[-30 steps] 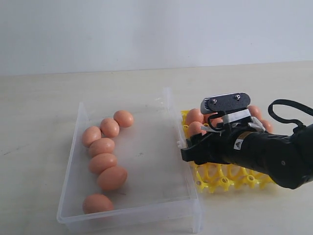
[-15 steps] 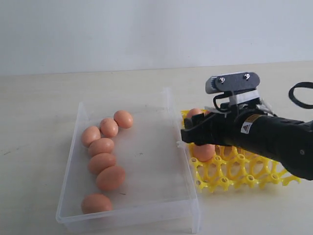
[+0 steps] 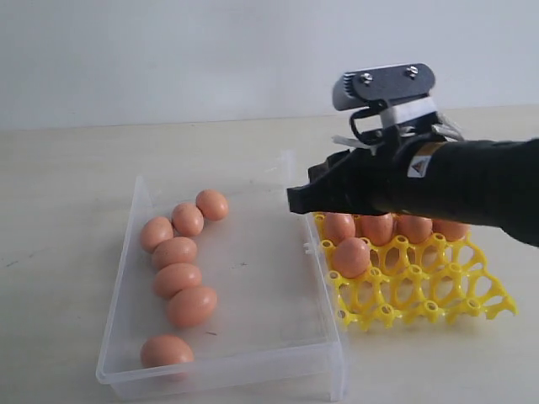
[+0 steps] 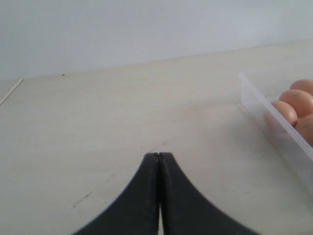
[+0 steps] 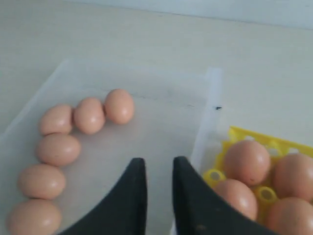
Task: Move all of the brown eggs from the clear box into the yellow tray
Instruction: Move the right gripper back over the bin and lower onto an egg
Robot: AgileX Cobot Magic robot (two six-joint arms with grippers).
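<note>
The clear box (image 3: 261,286) holds several brown eggs (image 3: 177,279) in a curved line along its left side. To its right, the yellow tray (image 3: 421,290) carries a back row of eggs (image 3: 376,227) and one egg (image 3: 352,257) in the left cup of the next row. My right gripper (image 3: 295,200) hovers above the box's right wall, open and empty. The right wrist view shows its gripper (image 5: 159,161) over the bare box floor (image 5: 161,122), with the box eggs (image 5: 119,105) and tray eggs (image 5: 247,161) on either side. My left gripper (image 4: 159,155) is shut over the table beside the box wall (image 4: 274,127).
A pale wooden table (image 3: 76,168) carries everything, and a plain white wall (image 3: 168,50) rises behind it. The tray's front cups (image 3: 438,299) hold nothing. My left arm does not show in the exterior view.
My right gripper has risen off the tray and moved left toward the box, leaving an egg in the left cup of the tray's second row from the back. The eggs in the box have not moved.
</note>
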